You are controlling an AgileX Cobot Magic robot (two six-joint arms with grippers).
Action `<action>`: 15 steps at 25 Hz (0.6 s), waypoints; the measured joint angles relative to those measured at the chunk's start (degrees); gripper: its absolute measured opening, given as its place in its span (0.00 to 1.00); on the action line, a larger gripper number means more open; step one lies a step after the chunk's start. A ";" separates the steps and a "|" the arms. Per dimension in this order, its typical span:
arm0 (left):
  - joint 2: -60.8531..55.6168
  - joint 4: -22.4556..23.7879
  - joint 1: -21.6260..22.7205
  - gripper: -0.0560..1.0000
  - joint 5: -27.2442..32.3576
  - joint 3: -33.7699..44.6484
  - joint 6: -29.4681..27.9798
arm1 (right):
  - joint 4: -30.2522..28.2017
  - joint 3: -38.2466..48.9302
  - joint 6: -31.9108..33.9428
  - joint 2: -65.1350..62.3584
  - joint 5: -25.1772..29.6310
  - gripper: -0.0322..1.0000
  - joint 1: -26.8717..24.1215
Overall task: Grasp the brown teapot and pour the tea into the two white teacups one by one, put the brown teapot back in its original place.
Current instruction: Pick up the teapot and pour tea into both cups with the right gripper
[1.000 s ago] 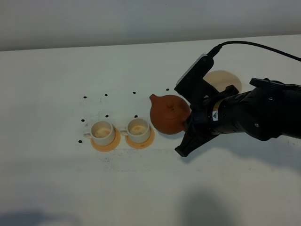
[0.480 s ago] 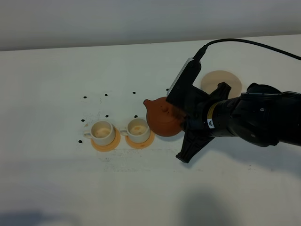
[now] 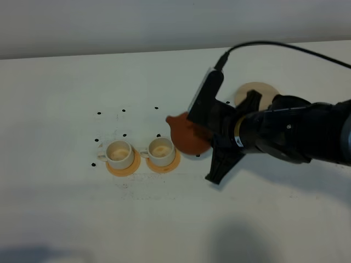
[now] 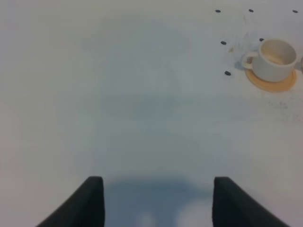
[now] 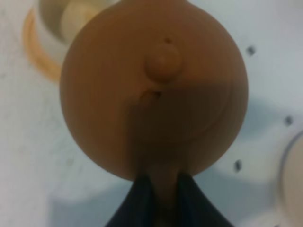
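Now, table [image 3: 60, 219]: white, black dots [image 3: 98, 113]
Wall [image 3: 164, 22]: plain grey
Right gripper [image 5: 163, 183]: clamped on teapot [image 5: 154, 90] handle
Left gripper [image 4: 158, 184]: fingers apart

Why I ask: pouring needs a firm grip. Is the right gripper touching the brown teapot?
Touching. The right wrist view shows the right gripper shut on the handle of the brown teapot, no gap.

A broad matte white table [image 3: 66, 219] fills nearly the whole view, sprinkled near its middle with small black dots [image 3: 99, 113], meeting a plain pale grey wall [image 3: 109, 27] at its far edge, with soft, diffuse shadows [image 3: 236, 241] along the near side.
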 joint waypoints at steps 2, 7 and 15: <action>0.00 0.00 0.00 0.53 0.00 0.00 0.00 | -1.84 -1.15 0.33 0.12 0.00 0.14 0.00; 0.00 0.00 0.00 0.53 0.00 0.00 0.00 | -5.27 -3.25 0.64 0.40 0.33 0.14 0.57; 0.00 0.00 0.00 0.53 0.00 0.00 0.00 | -11.05 -6.42 0.88 3.19 -0.07 0.14 3.76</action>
